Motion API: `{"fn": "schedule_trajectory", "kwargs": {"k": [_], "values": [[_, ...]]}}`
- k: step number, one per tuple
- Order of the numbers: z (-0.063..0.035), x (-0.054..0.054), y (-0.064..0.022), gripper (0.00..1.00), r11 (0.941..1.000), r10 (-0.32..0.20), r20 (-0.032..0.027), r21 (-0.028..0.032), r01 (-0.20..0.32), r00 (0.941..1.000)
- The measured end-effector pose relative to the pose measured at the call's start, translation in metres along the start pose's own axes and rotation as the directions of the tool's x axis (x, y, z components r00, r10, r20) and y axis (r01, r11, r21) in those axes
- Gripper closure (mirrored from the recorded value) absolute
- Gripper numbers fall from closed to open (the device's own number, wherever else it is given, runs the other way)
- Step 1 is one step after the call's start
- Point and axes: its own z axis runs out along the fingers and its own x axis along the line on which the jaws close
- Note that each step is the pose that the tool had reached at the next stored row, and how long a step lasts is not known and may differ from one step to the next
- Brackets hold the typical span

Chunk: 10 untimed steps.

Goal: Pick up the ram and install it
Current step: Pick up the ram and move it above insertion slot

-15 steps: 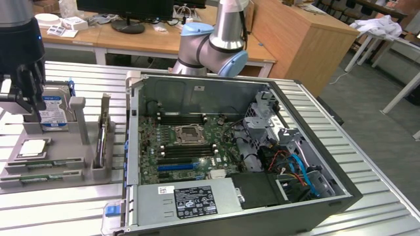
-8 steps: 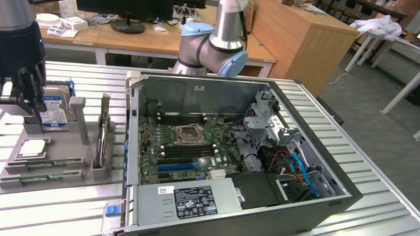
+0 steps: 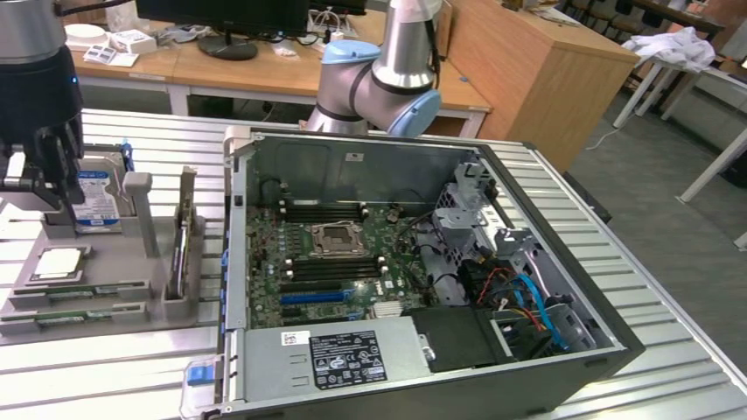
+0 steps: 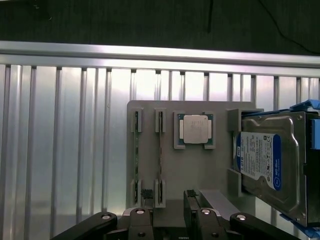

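Ram (image 3: 82, 290) on edge in holder (image 4: 172, 172), fingers (image 4: 191, 197) spread above

Even, bright room light falls from above in the exterior view, and the ribbed silver aluminium tabletop (image 3: 117, 367) carries a soft pale sheen. The open black computer case (image 3: 561, 367) is shaded deep in its lower corner. The wrist view is dimmer: hard white glare streaks the tabletop, the square silver processor chip (image 4: 195, 128) gleams, and the ground beyond is near black.
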Motion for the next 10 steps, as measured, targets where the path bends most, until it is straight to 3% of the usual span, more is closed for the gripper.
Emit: {"fn": "schedule_trajectory", "kwargs": {"k": [10], "values": [[0.0090, 0.0004, -0.0003, 0.63, 1.0000, 0.000, 0.0000, 0.0001, 0.000, 1.0000]]}}
